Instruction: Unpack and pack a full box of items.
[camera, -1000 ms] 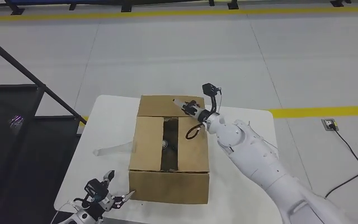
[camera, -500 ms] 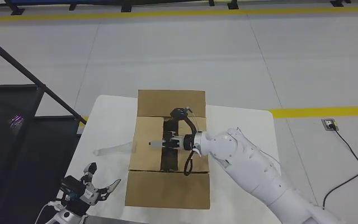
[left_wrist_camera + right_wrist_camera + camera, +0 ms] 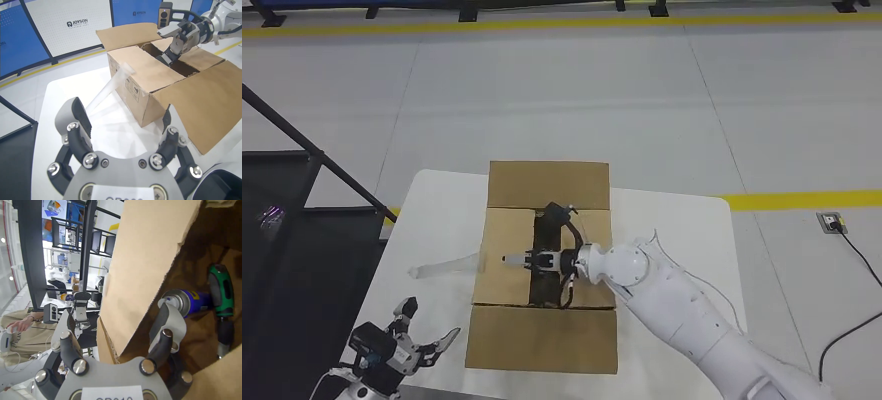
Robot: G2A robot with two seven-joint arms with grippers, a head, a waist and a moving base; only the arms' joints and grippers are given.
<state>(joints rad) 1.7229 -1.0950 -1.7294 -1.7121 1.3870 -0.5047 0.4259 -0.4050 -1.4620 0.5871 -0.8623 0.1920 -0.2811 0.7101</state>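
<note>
cardboard box [image 3: 504,270], mid-frame on the tabletop [image 3: 682,230], top half open. inside: blue spray can [image 3: 189,299], probably smooth, rigid, slippery, so take it mid-body; green power tool [image 3: 221,289], likely heavier. right gripper [image 3: 117,313] fingers wide astride a flap [image 3: 136,256], empty; left gripper [image 3: 121,108] fingers wide, empty.

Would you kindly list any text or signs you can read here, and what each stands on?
Box side: handling pictograms, no words.
Can: yellow mark, mostly hidden.
Wall panels: brand logos only.
Wrist labels: cut off, unreadable.
</note>
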